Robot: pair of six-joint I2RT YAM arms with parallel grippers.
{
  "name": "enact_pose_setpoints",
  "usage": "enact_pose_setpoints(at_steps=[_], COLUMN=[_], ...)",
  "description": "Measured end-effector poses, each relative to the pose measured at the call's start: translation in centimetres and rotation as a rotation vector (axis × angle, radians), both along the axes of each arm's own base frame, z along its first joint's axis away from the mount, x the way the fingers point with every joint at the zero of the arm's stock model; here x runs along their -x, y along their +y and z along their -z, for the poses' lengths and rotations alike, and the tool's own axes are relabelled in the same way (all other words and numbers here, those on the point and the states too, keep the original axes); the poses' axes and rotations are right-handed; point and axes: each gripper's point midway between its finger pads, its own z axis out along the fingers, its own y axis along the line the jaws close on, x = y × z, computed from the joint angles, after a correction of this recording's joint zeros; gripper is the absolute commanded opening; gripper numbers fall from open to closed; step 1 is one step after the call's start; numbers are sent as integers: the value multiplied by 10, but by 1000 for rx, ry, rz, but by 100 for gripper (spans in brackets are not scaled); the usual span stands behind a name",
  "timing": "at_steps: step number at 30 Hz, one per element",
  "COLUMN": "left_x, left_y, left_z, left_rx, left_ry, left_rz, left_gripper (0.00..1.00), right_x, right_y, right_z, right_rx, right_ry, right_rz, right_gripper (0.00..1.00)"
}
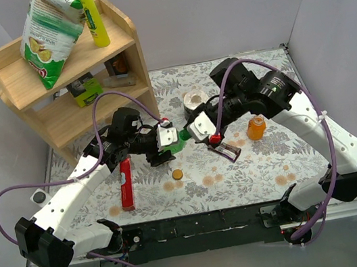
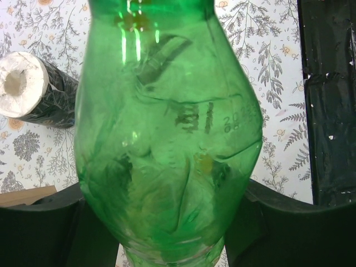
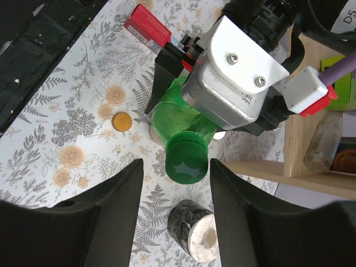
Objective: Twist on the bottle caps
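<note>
Left end effector [image 2: 167, 225] clamped on green bottle [image 2: 167, 139]; wall visibly dented. Green cap [image 3: 186, 161] sits on neck. Right end effector [image 3: 175, 167] spread wide, cap framed between fingers, no contact seen.

Risks:
- soft bottle slips in clamp under twist
- off-axis closing cross-threads cap

Orange cap [image 1: 177, 173] lies on surface [image 1: 265, 160], well apart from orange bottle [image 1: 256, 127].

- Cut off by the top and bottom edges of the left wrist view: neck and base of the green bottle [image 2: 167, 144].
- Too blurred to read: printed code on its side.
- Partly hidden from above, under the left gripper [image 1: 166, 151]: same bottle.
- Cut off at the left edge: roll [image 2: 33, 89].
</note>
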Motion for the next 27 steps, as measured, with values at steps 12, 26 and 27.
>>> enact_pose_setpoints(at_steps=[12,26,27], left_x=[-1,-53,-61], left_y=[-1,17,22], left_z=[-1,12,10], left_rx=[6,17,15], left_ry=[3,-86,-105], left_rz=[-6,-328,-381], left_gripper=[0,0,0], right_x=[-6,-68,-74], right_y=[5,29,32], right_z=[0,13,12], right_rx=[-7,100,93], right_ry=[-24,574,639], right_rz=[12,526,582], right_gripper=[28,1,1])
